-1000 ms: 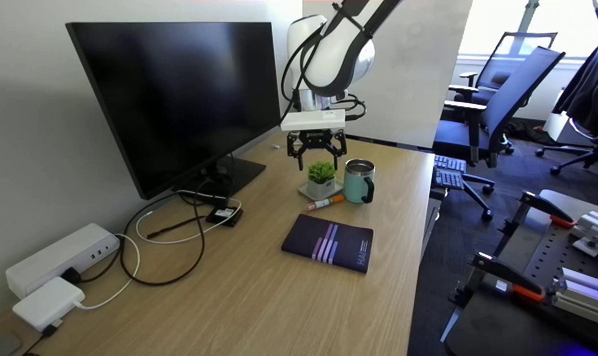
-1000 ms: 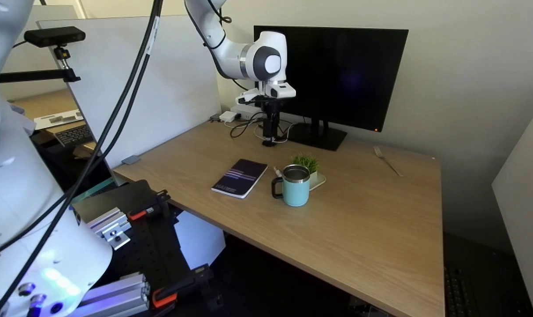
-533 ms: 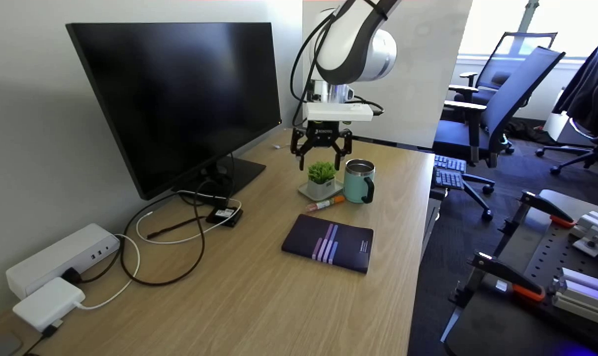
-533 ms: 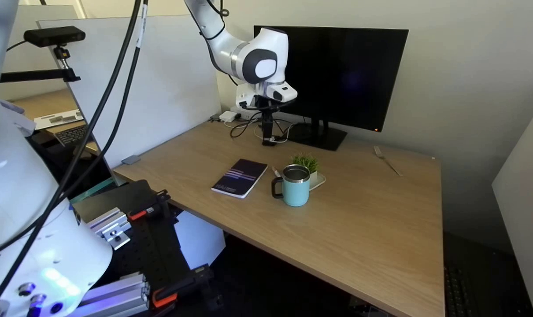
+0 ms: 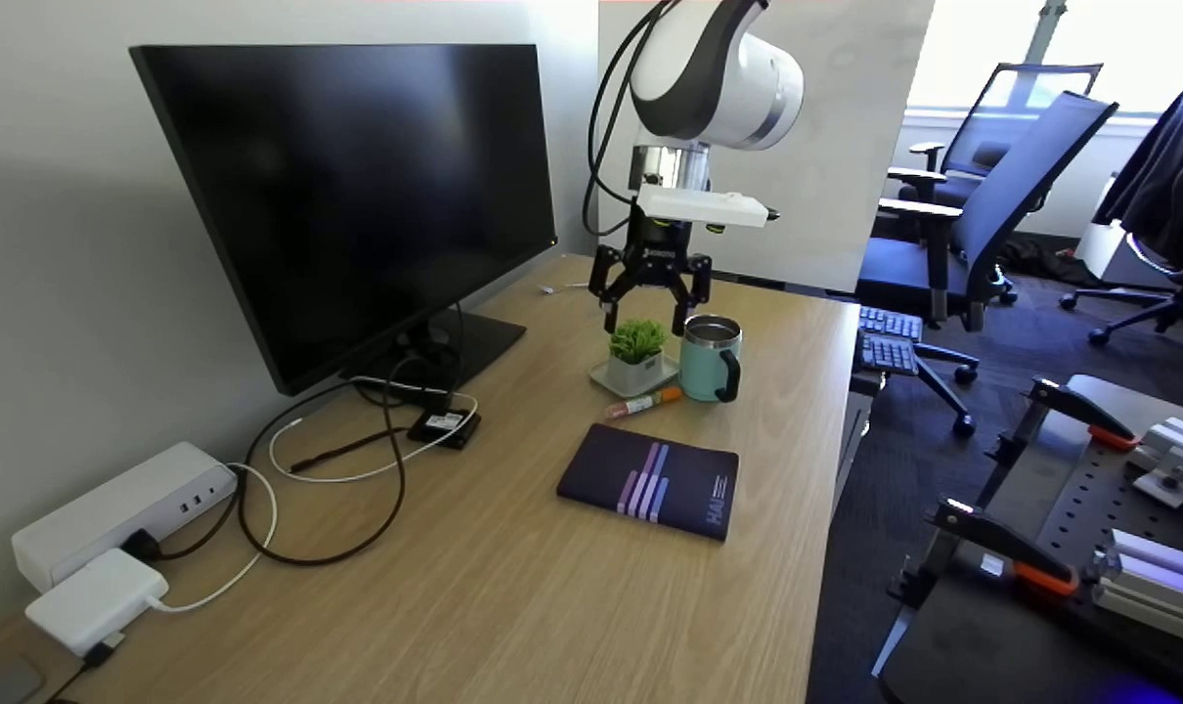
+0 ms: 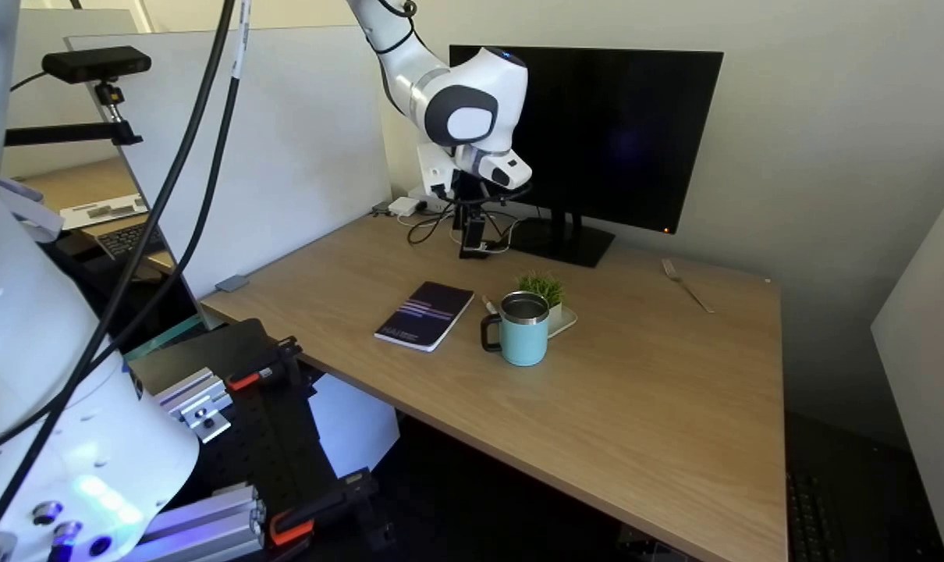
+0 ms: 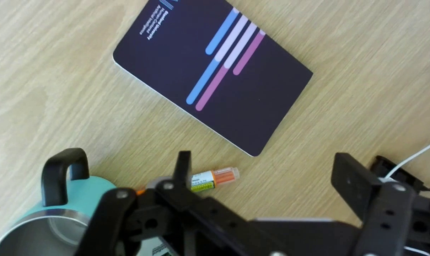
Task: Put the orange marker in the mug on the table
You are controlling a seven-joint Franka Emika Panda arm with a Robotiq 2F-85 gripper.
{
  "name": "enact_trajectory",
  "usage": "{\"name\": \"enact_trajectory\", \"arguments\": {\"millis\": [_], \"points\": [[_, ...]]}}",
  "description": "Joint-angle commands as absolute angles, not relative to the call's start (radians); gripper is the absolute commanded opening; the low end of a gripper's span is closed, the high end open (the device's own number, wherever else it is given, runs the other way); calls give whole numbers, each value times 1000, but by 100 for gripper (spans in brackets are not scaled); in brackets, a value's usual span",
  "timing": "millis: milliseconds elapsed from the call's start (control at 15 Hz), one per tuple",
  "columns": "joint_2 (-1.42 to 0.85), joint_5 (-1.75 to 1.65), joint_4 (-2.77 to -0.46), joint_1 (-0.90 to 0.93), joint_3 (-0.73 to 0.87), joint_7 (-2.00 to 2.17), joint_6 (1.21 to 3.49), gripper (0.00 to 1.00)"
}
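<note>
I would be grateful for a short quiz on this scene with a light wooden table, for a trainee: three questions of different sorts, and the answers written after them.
1. Multiple choice: what colour is the side handle of the cylindrical teal mug with a metal rim?
A. White
B. Black
C. Orange

2. True or false: the slim orange marker with a printed label lies on the light wood-grain table, outside the mug.

3. Short answer: how do the jaws of the black two-finger gripper stand, and what do they hold?

Key:
1. B, black.
2. True.
3. They stand apart and hold nothing.
</note>
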State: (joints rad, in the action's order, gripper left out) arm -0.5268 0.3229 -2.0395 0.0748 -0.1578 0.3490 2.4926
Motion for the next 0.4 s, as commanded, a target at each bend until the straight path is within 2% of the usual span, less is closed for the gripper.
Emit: {"name": "enact_trajectory", "arguments": {"millis": [0,333], "points": [[-492,340,-2051,84,-115,386,2396,100],[-512,333,-2038,93,-92,395,2388,100]]}}
